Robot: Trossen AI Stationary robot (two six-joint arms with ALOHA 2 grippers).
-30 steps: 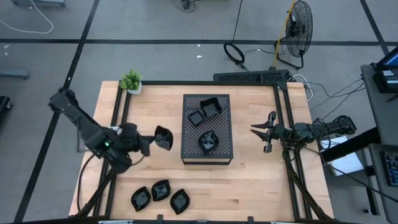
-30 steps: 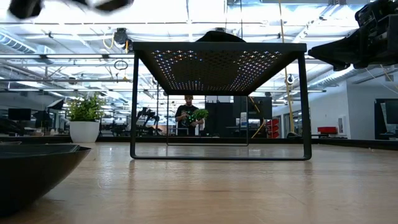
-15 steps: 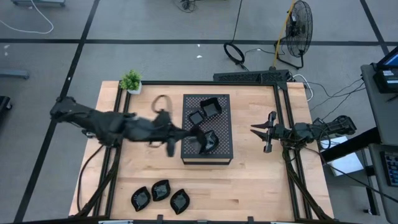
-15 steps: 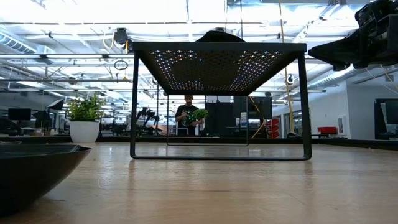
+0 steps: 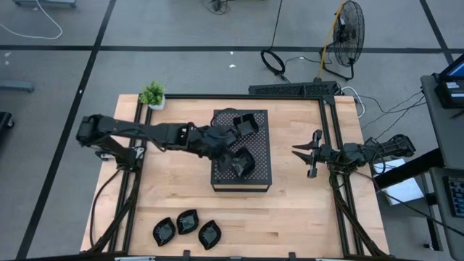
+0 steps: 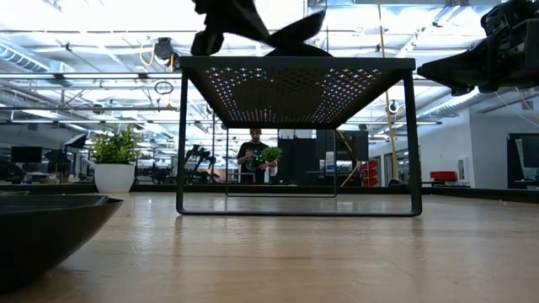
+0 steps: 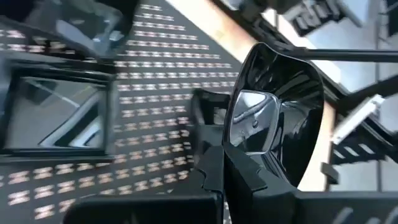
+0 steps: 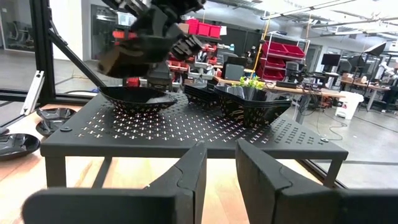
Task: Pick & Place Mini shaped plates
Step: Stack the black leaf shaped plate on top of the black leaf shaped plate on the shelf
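Note:
A black perforated stand stands mid-table. On it sit two square mini plates and a stack of leaf-shaped ones. Three more mini plates lie near the table's front edge. My left gripper reaches over the stand's left part, shut on a glossy black mini plate. This plate also shows in the left wrist view. My right gripper waits right of the stand, open, with nothing between its fingers. My left gripper pinches the mini plate's rim between its two fingers. The fingers come from the table's left, slanting down. The plate is steeply tilted, hollow side up, low over the stand's top near the middle of its left part; whether it touches the top I cannot tell.
A small potted plant stands at the table's far left corner. Black frame rails run along the table's sides. One dark plate looms close in the low view. Bare wood lies in front of and right of the stand.
My left gripper has swung from left of the stand toward the table's right, until it is over the stand's left part. It has rolled on the way and stayed shut on the plate. The plate is now steeply tilted.

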